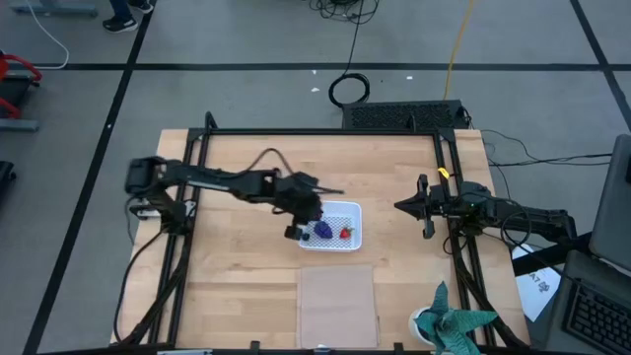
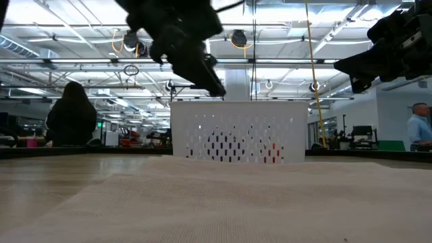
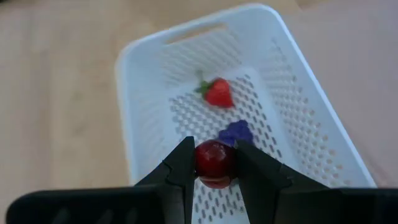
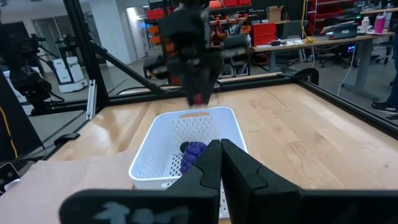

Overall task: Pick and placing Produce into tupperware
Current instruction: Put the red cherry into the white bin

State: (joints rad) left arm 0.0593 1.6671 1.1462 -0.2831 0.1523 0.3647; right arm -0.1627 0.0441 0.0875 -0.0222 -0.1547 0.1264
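The tupperware (image 1: 347,241) is a white perforated tub in the middle of the table. A red strawberry (image 3: 217,93) and a purple grape bunch (image 3: 236,132) lie on its floor. In the right wrist view a dark round thing (image 4: 185,147) sits beside the grape bunch (image 4: 195,154). My left gripper (image 3: 214,171) hovers over the tub's left end, shut on the red cherry (image 3: 214,163). My right gripper (image 4: 219,152) is shut and waits above the table to the right of the tub (image 4: 186,134), pointing at it. My left gripper pinches the cherry's two sides (image 3: 200,163) between its two fingertips. The fingers slant down from the table's left side. The cherry is lifted clear, above the tub's floor (image 3: 205,118).
A flat pale tan panel (image 1: 337,306) lies near the table's near edge, below the tub. A teal-and-white object (image 1: 454,320) sits at the near right corner. Black frame rails (image 1: 454,177) run along the table's sides. A person (image 2: 71,115) is in the room beyond.
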